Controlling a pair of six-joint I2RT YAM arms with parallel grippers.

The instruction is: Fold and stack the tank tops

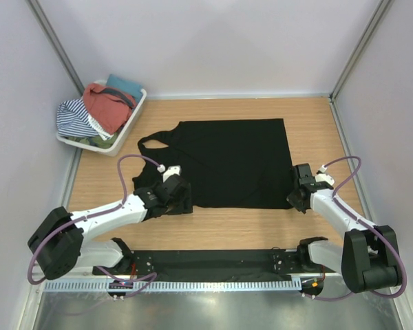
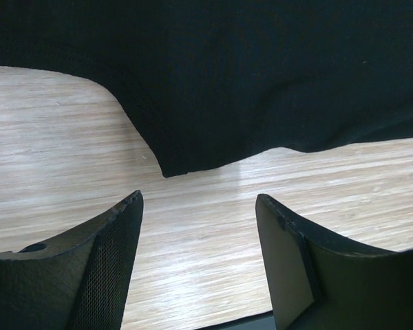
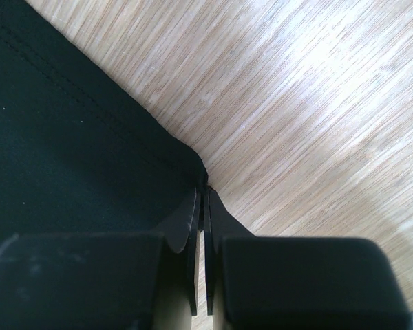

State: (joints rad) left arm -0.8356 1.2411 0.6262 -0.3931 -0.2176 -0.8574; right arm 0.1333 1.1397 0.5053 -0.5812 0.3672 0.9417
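On the table (image 1: pixel 316 130), seen from above, the black top (image 1: pixel 227 161) lies spread flat near the middle, its straps pointing left and its hem to the right. At the far left corner stands the basket (image 1: pixel 136 110), and in it the red top (image 1: pixel 107 106) lies bunched on a heap, with a striped cloth (image 1: pixel 72 117) to its left and a teal cloth (image 1: pixel 124 86) behind it. The left gripper (image 1: pixel 179 199) sits low at the near left corner of the black top. The right gripper (image 1: pixel 294 201) sits low at its near right corner. From this height the stand of either pair of jaws cannot be read.

From the left wrist, the left gripper (image 2: pixel 199 199) is released: its two fingers (image 2: pixel 103 261) stand well apart over bare table (image 2: pixel 55 137), nothing between them. The black top (image 2: pixel 261 69) fills the upper part of the view. A curved edge of it dips to a point just ahead of the fingertips, not touching them.

From the right wrist, the right gripper (image 3: pixel 201 206) is clenched, its fingers (image 3: pixel 186 227) pressed together with only a thin slit between them. The stitched corner of the black top (image 3: pixel 69 151) runs straight into the tips, so the grasp looks to be on that corner. The rest of the cloth lies flat to the left, and bare table (image 3: pixel 316 103) shows to the right.
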